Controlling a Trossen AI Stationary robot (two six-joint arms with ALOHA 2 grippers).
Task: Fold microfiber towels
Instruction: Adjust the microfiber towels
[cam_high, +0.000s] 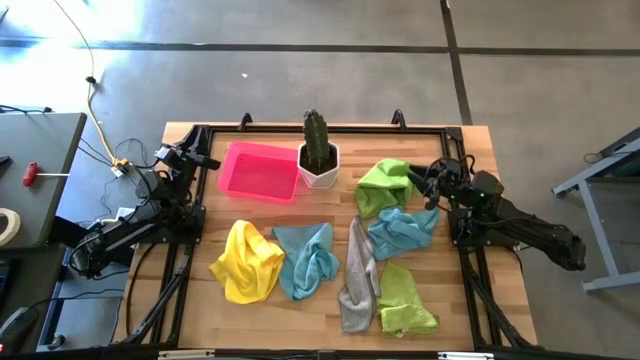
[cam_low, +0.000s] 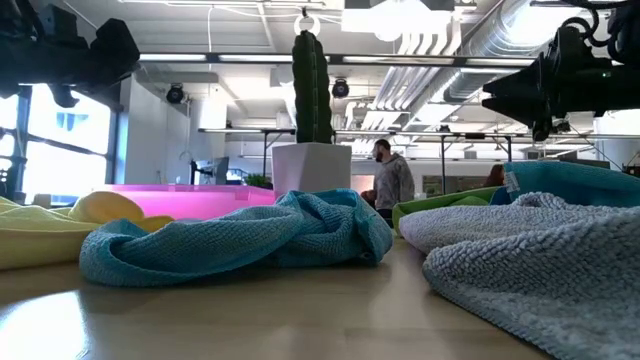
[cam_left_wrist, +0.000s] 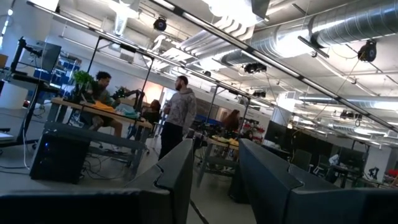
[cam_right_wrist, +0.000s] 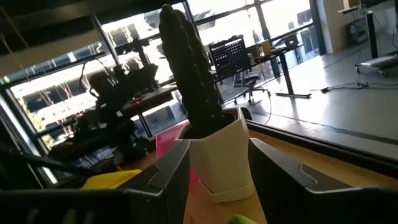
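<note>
Six crumpled microfiber towels (cam_high: 330, 265) lie across the desk. The right tool (cam_high: 433, 183), released and empty, hovers just beside the far lime towel (cam_high: 383, 186), nearest it. The left tool (cam_high: 205, 160), also empty with fingers parted, waits beside the pink tray (cam_high: 260, 170), well apart from the yellow towel (cam_high: 245, 262).

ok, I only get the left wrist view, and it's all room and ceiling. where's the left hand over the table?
Observer: The left hand is raised at the table's left edge, beside the pink tray, open and empty.
Operator: anything folded?
Observer: No. All six lie crumpled, and the yellow towel is nearest your arm.
Operator: right hand?
Observer: The right hand hovers by the lime green towel, pointing at the cactus pot, open and empty.
</note>
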